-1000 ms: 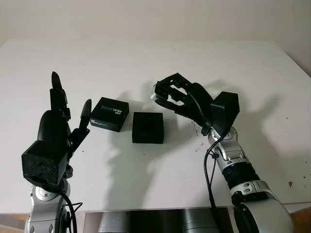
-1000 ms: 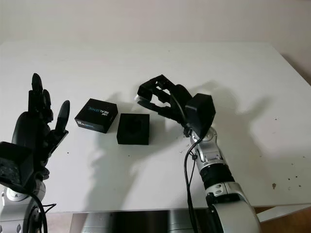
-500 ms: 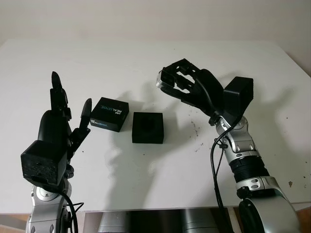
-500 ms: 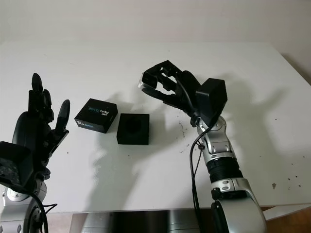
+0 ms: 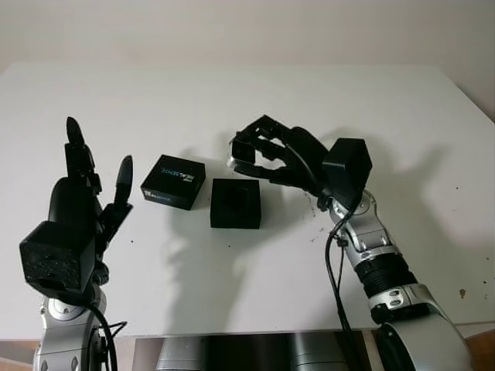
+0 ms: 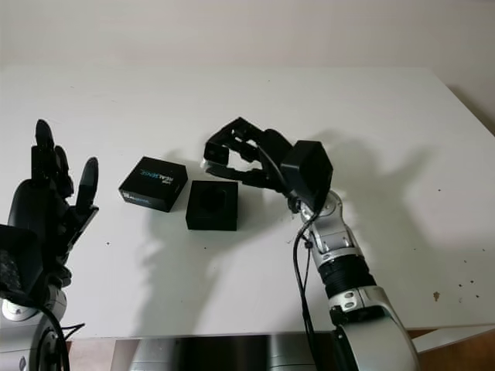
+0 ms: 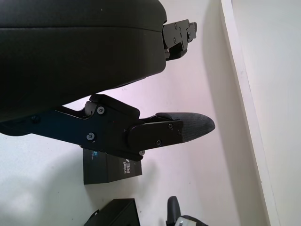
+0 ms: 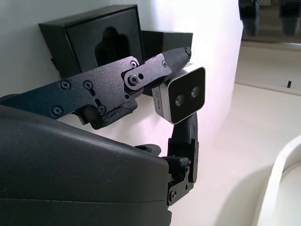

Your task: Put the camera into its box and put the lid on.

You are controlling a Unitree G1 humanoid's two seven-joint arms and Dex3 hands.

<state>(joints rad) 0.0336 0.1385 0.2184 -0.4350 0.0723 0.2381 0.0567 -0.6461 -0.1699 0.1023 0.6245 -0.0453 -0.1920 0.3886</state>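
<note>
Holding the camera (image 8: 180, 99) clamped in our right hand (image 5: 267, 154) fingers just above the open box (image 5: 235, 203) at its 1 o'clock, we judge insertion and the lid (image 5: 173, 182), lying at the box's 9 o'clock on the counter (image 5: 247, 100), both pending, our left hand (image 5: 81, 197) open at 8 o'clock.

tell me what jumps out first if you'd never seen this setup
The right hand stands out first: raised above the middle of the white table, it grips a small silver camera just beyond the open black box. Left of that box lies its printed lid, and the left hand is open, held up at the table's near left.
</note>
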